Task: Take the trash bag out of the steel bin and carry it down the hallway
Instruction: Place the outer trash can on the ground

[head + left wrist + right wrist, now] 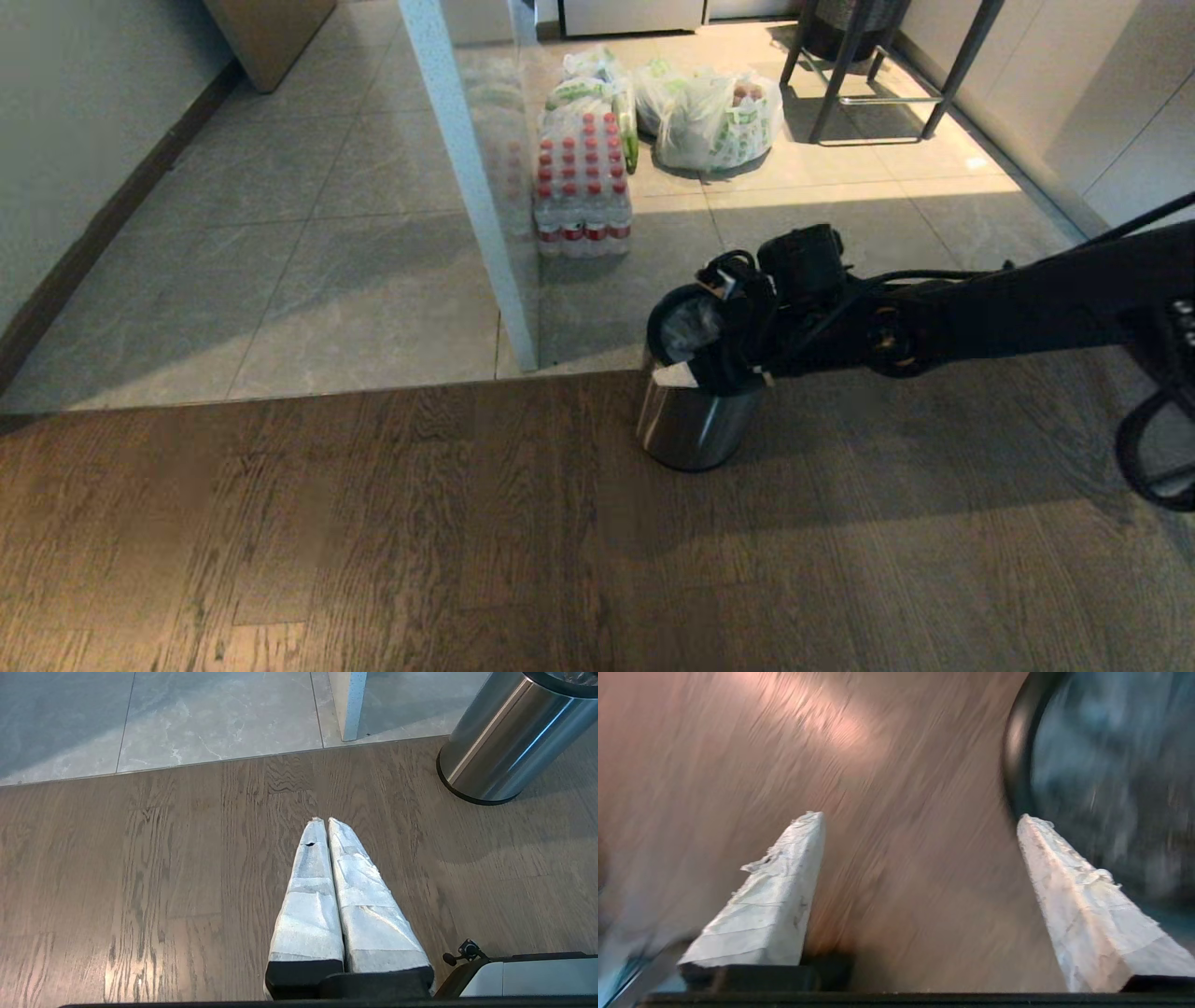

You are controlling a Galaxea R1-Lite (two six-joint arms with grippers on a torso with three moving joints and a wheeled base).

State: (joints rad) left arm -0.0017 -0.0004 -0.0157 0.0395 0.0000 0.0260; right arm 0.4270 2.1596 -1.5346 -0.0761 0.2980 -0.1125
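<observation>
Right gripper (920,821) with white-wrapped fingers (775,905) spread wide, holding nothing, poised at black rim of small round brushed-steel bin (691,425), centre-right of head view. Clear crinkly trash bag (691,327) inside bin, at its mouth. Bin upright on brown wood-plank floor (373,541), near edge of grey tiles (308,243). Left gripper (325,820) pressed closed, empty, hanging over planks, well apart from bin.

- Pack of water bottles (583,187) with red caps, standing on the grey tile floor (308,243).
- White bags with green print (714,117) just beside it.
- Dark stool legs (873,75) behind.
- Brown wood floor (373,541) in front.
</observation>
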